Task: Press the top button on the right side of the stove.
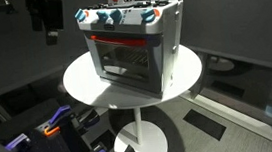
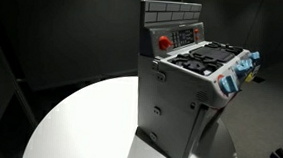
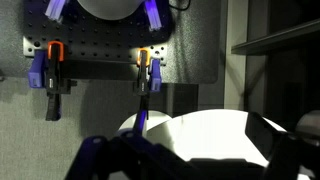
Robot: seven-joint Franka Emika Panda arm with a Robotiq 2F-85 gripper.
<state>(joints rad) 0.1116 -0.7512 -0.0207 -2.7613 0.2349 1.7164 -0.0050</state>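
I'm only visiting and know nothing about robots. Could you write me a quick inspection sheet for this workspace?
Surface: round white table on a pedestal.
Job's things: toy stove upright on the table; red button on its back panel.
Clutter: purple and orange clamps hanging on a pegboard next to the table.
Hand: hand has its fingers spread with nothing between them; it is not touching the stove.
Cables: a black one by the pegboard.
Surroundings: dark floor and dark walls.
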